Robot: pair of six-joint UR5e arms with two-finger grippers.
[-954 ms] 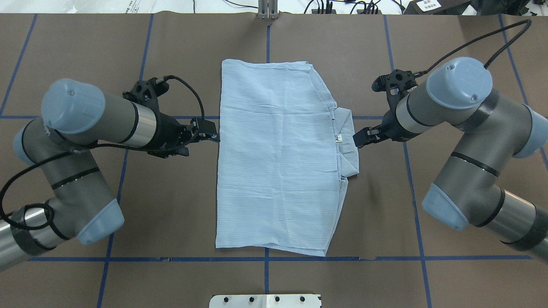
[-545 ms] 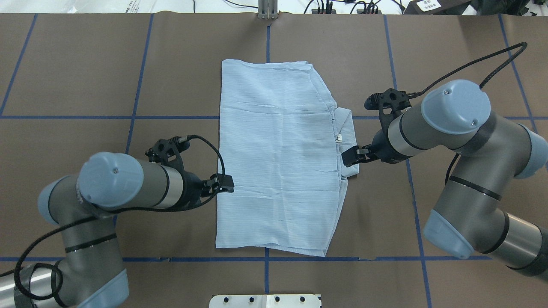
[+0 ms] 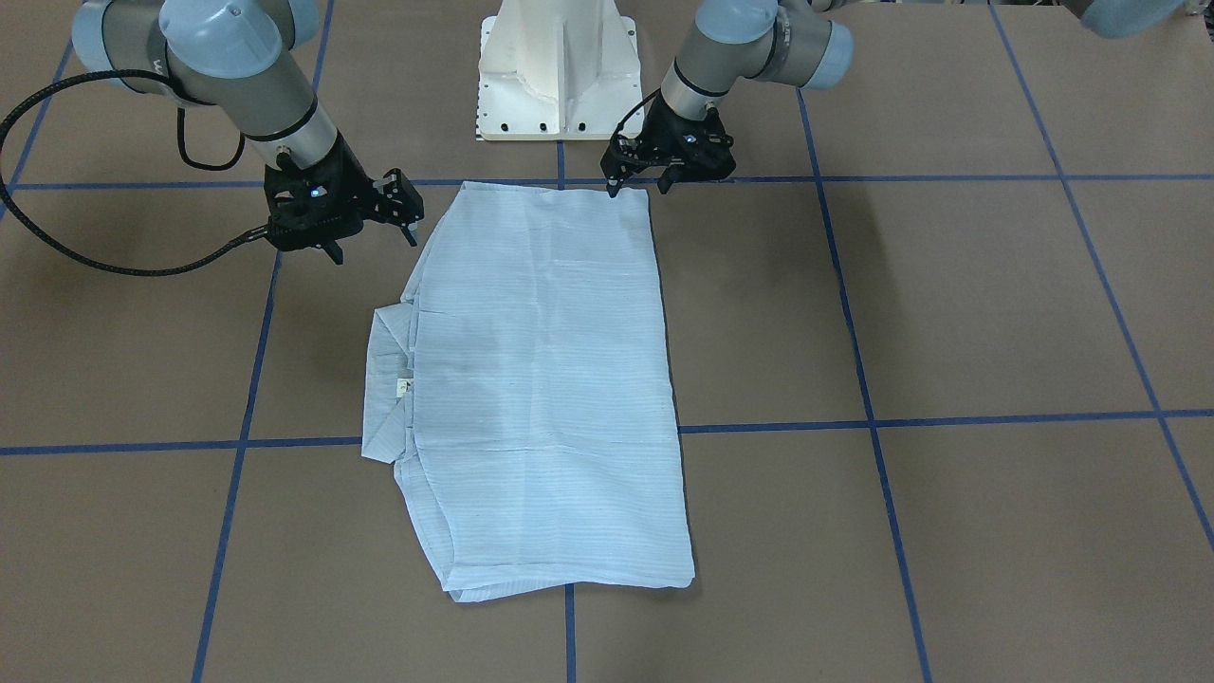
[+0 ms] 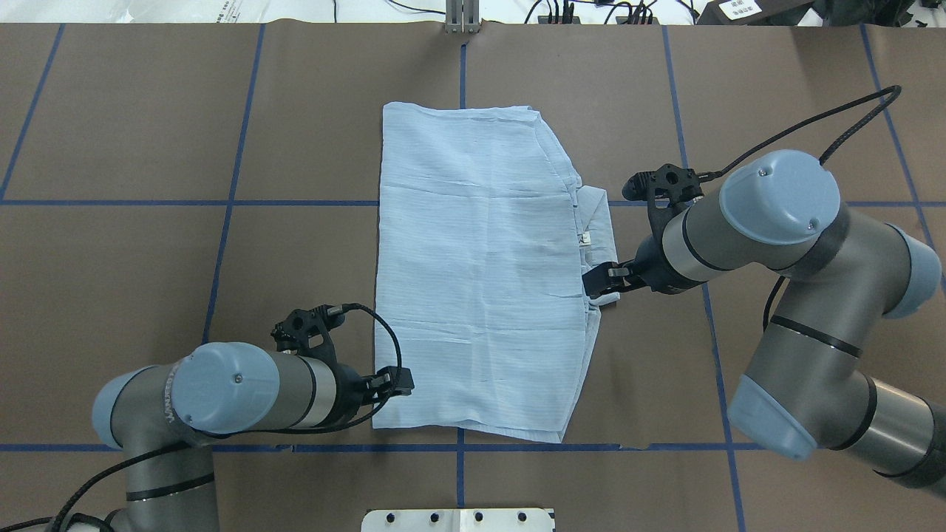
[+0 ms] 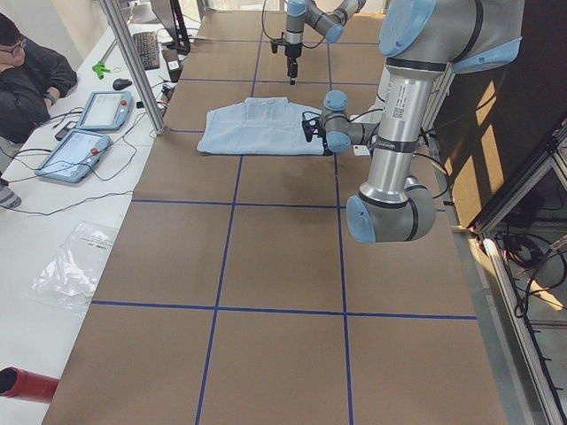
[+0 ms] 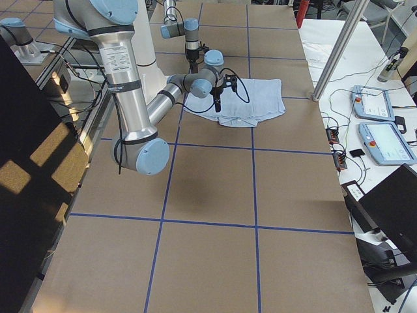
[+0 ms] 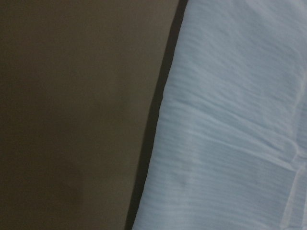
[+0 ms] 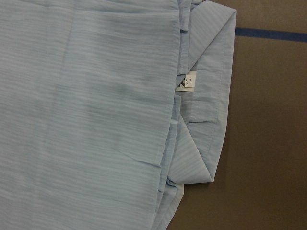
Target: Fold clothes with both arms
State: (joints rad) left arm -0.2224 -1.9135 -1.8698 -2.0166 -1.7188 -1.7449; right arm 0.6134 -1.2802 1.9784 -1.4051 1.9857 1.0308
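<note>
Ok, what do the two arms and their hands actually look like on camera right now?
The left arm and right arm are both grey-and-silver jointed tubes with rounded light blue joint caps. The left hand and right hand are black and two-fingered. A black braided cable loops off each wrist. The left arm's tube carries faint lettering that is too small to read.

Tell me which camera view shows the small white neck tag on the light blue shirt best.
The right wrist-mounted view: the small white neck tag appears large against the thin light blue striped shirt, with its print visible. The overhead and front-facing views show only a white speck, the side views are too small, and the left wrist view misses it.
</note>
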